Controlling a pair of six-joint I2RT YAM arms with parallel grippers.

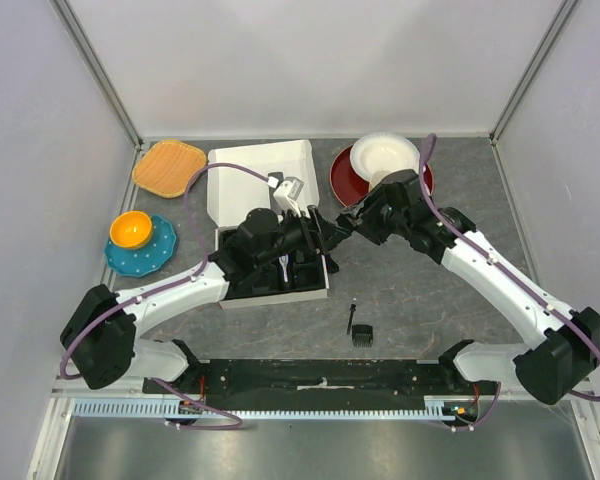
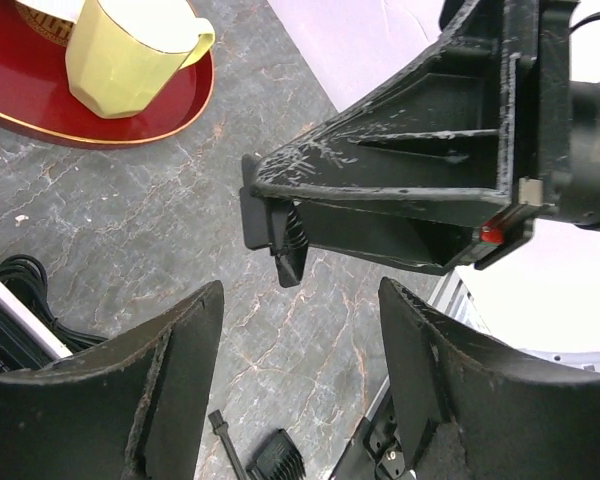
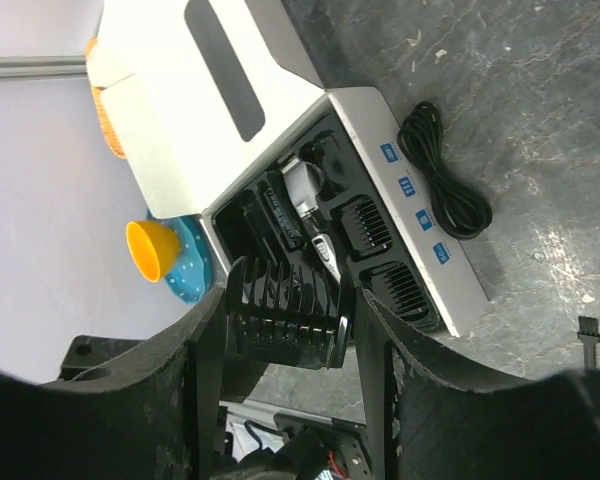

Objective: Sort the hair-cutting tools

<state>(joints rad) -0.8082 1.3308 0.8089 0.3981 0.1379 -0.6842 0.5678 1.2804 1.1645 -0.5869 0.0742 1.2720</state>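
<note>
We see the right tool (image 3: 290, 300) clenched on a small black plastic comb attachment (image 3: 285, 322), held up just beside the right edge of an open white cardboard box (image 1: 255, 175) with a black moulded tray (image 3: 280, 215). The left tool (image 2: 300, 300) faces it, jaws spread and empty. In the tray lie the black and silver electric hair clipper (image 3: 305, 190) and more black combs (image 3: 365, 222). Out on the grey marbled surface (image 1: 420, 290), near the arm bases, lie another black comb (image 1: 361, 335) and a thin black cleaning brush (image 1: 351, 318). We judge the sorting partly done: one piece in hand, two loose pieces and a coiled black cable left
</note>
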